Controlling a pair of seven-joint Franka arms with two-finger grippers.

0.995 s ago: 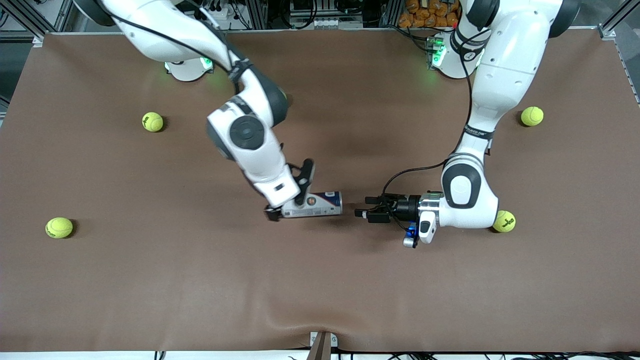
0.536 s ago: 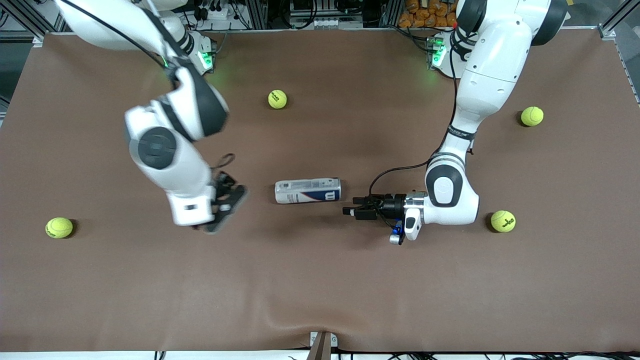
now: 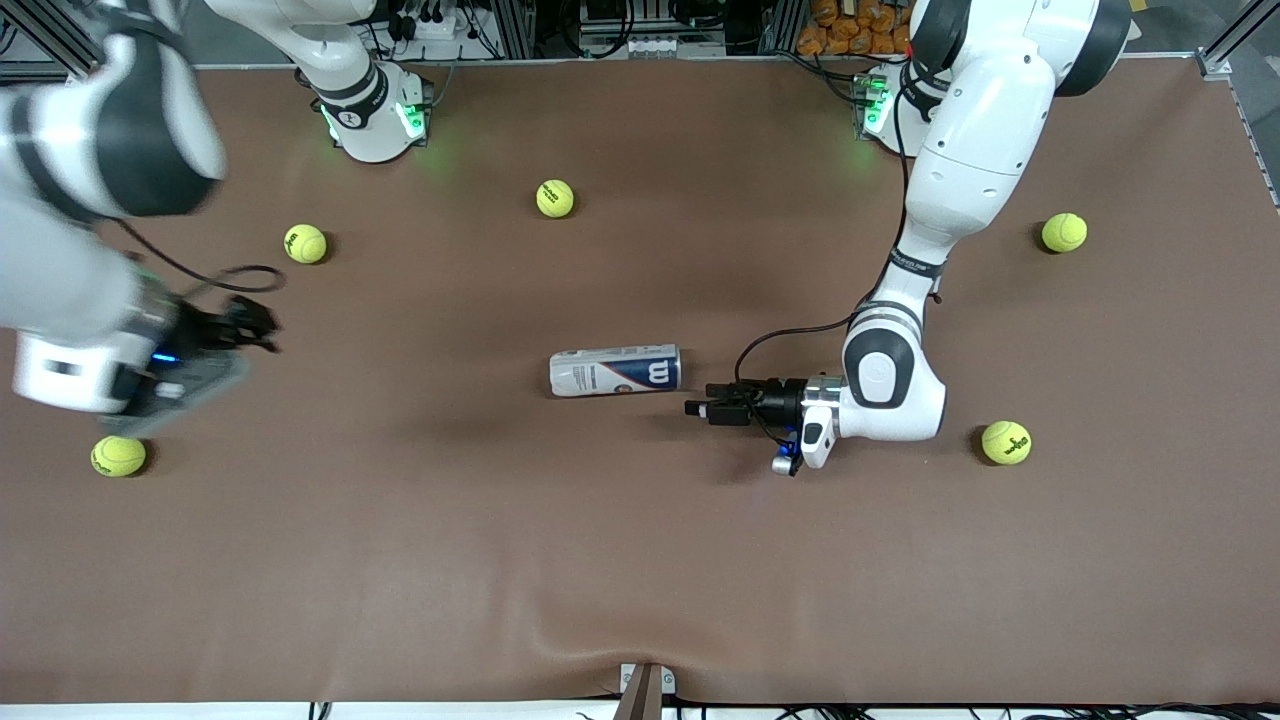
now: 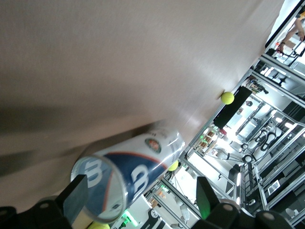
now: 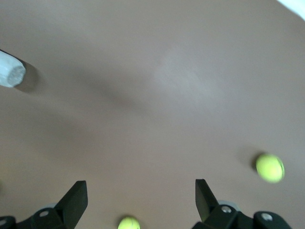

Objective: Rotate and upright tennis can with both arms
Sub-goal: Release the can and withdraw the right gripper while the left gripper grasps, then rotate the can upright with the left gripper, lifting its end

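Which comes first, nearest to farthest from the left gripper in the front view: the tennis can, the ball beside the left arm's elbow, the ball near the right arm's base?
From the left gripper:
1. Tennis can, lying just beside its fingertips.
2. Elbow-side ball, toward the left arm's end.
3. Base-side ball, toward the right arm's end.

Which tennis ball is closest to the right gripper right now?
The tennis ball at the right arm's end of the table, farther from the front camera on that end. It lies above and to the right of the right gripper in the front view; the other four balls lie farther away.
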